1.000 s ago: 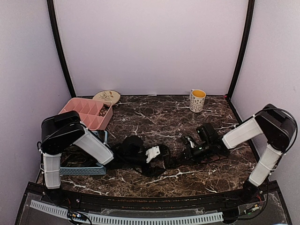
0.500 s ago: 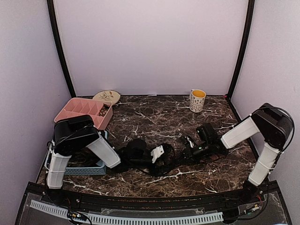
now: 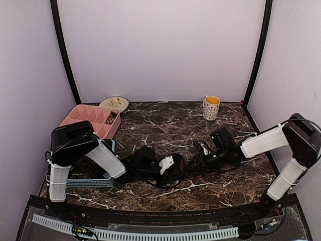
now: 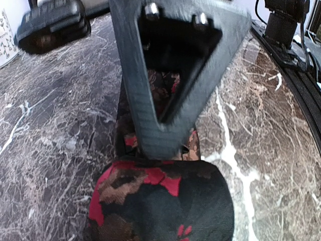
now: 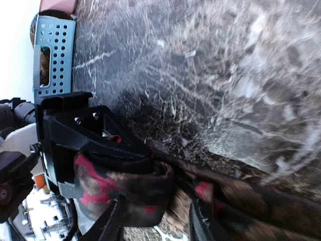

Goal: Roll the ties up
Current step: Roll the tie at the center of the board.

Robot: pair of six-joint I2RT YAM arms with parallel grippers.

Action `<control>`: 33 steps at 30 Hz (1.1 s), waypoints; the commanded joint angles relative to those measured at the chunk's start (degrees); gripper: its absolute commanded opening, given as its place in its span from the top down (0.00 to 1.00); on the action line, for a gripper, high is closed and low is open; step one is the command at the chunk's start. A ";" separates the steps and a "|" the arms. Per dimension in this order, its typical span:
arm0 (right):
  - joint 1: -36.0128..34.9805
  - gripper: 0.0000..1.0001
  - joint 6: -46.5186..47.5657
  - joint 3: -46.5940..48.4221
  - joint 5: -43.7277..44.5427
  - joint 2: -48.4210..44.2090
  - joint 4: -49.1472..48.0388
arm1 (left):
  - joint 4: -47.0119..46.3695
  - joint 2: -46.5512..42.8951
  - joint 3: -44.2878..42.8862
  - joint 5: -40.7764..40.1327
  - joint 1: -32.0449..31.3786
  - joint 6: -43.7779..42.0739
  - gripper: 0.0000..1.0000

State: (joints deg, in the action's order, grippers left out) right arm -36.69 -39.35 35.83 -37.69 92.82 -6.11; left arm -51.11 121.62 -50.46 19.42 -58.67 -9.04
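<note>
One tie [image 3: 176, 173] is partly rolled. Its coil [image 4: 160, 201] sits at the left tool [image 3: 170, 166], and I cannot tell whether that tool clamps it. The unrolled length runs between the right tool's [image 5: 156, 211] spread fingers.

The marble table [image 3: 170, 125] carries a mug [image 3: 211, 107], a pink tray [image 3: 76, 112], a blue basket [image 3: 88, 183] and a red-patterned tie [image 4: 160, 201].

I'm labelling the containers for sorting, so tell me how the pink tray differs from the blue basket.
The pink tray is split into open compartments; the blue basket has hole-punched walls and a handle slot. The pink tray lies farther back, in plain sight; the blue basket sits nearer, partly hidden by the left arm. Both sit at the left of the marble table.
</note>
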 commanded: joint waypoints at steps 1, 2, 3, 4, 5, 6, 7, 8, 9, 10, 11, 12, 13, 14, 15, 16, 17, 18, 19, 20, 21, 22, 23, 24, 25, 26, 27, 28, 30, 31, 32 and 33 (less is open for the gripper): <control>-0.55 0.53 -0.60 1.08 2.35 -3.76 2.87 | 13.68 -2.72 1.73 -0.81 0.83 -3.94 0.73; -1.26 0.52 -1.24 1.31 1.93 -3.67 2.26 | 14.47 -2.82 1.51 -0.71 0.84 -4.12 0.73; -1.99 0.52 -1.73 1.72 1.59 -3.38 1.98 | 14.97 -2.81 1.35 -0.59 0.84 -4.21 0.73; -2.66 0.52 -2.10 2.20 1.34 -3.12 1.73 | 15.25 -2.82 1.25 -0.39 0.84 -4.30 0.73; -3.22 0.52 -2.61 2.60 1.11 -2.86 1.53 | 15.42 -2.80 1.11 -0.21 0.85 -4.32 0.73; -3.70 0.52 -3.10 2.87 0.94 -2.56 1.09 | 15.51 -2.73 1.07 -0.18 0.84 -4.32 0.73; -3.99 0.52 -3.58 3.12 0.52 -2.33 0.57 | 15.59 -2.76 1.06 -0.15 0.90 -4.31 0.73; -4.33 0.52 -3.96 3.43 0.29 -1.99 0.33 | 15.68 -2.76 1.06 -0.09 0.85 -4.31 0.73; -4.62 0.52 -4.10 3.91 0.19 -1.87 0.45 | 15.69 -2.79 1.06 -0.08 0.84 -4.28 0.73; -4.94 0.52 -4.21 4.47 -0.02 -0.69 0.50 | 15.76 -2.75 1.07 -0.08 0.90 -4.25 0.72; -5.38 0.53 -4.24 5.04 -0.09 0.15 0.41 | 15.92 -2.71 1.06 -0.08 0.87 -4.35 0.72; -5.74 0.54 -4.24 5.55 -0.06 0.80 0.46 | 16.00 -2.71 0.99 -0.01 0.85 -4.40 0.72; -5.98 0.56 -4.12 6.22 -0.02 1.45 0.66 | 16.20 -2.71 0.98 0.08 0.84 -4.53 0.72; -6.10 0.59 -4.01 6.61 0.10 2.12 0.97 | 16.35 -2.75 0.83 0.13 0.84 -4.70 0.72; -6.11 0.63 -3.79 6.80 0.31 2.80 1.42 | 16.47 -2.71 0.84 0.14 0.89 -4.80 0.72; -6.12 0.68 -3.40 7.06 0.77 3.48 2.03 | 16.48 -2.71 0.84 0.14 0.93 -4.96 0.72; -6.13 0.73 -3.03 7.29 1.18 4.16 2.69 | 16.63 -2.72 0.76 0.17 0.92 -5.13 0.72; -6.12 0.79 -2.92 7.25 1.53 4.69 2.91 | 16.80 -2.71 0.72 0.18 0.92 -5.26 0.72; -6.05 0.83 -2.97 7.00 1.80 5.07 2.82 | 17.02 -2.71 0.63 0.22 0.93 -5.36 0.72; -5.96 0.88 -3.11 6.62 2.26 5.35 2.85 | 17.15 -2.71 0.67 0.23 0.93 -5.56 0.72; -5.76 0.94 -3.21 6.12 2.48 5.62 2.67 | 17.29 -2.64 0.51 0.43 0.93 -5.68 0.72; -5.48 0.98 -3.34 5.48 2.47 5.89 2.14 | 17.44 -2.63 0.45 0.63 0.93 -5.84 0.72; -5.21 1.00 -3.59 4.73 2.31 6.06 1.41 | 17.54 -2.69 0.38 0.70 1.01 -5.85 0.72; -4.89 1.00 -3.85 3.89 2.13 6.19 0.72 | 17.55 -2.63 0.32 0.71 1.02 -5.78 0.72; -4.61 1.00 -3.99 3.21 1.97 6.24 -0.02 | 17.58 -2.63 0.23 0.71 1.02 -5.75 0.71; -4.25 1.00 -4.10 2.47 1.90 6.19 -0.46 | 17.60 -2.70 0.22 0.71 1.06 -5.71 0.70; -3.88 1.00 -4.19 1.78 1.85 6.11 -0.91 | 17.50 -2.82 0.16 0.63 1.09 -5.59 0.65; -3.50 1.00 -4.23 1.18 1.80 6.00 -1.18 | 17.16 -3.23 0.15 0.43 1.10 -5.37 0.59; -2.58 1.00 -4.24 -0.21 1.71 5.87 -1.72 | 14.90 -4.52 0.97 0.06 1.11 -4.57 0.45; -2.04 1.00 -4.17 -0.95 1.66 5.81 -1.93 | 13.04 -5.30 1.63 -0.17 1.11 -4.01 0.40; -1.48 1.00 -4.09 -1.67 1.69 5.80 -2.04 | 11.13 -5.89 2.16 -0.11 1.11 -3.07 0.36; -0.90 1.00 -3.87 -2.30 1.77 5.80 -2.22 | 9.46 -6.17 2.51 0.34 1.11 -2.23 0.31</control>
State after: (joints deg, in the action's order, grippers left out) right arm -39.51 -43.62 37.47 -39.27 96.62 -11.53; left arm -41.89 117.97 -50.50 20.05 -57.65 -13.30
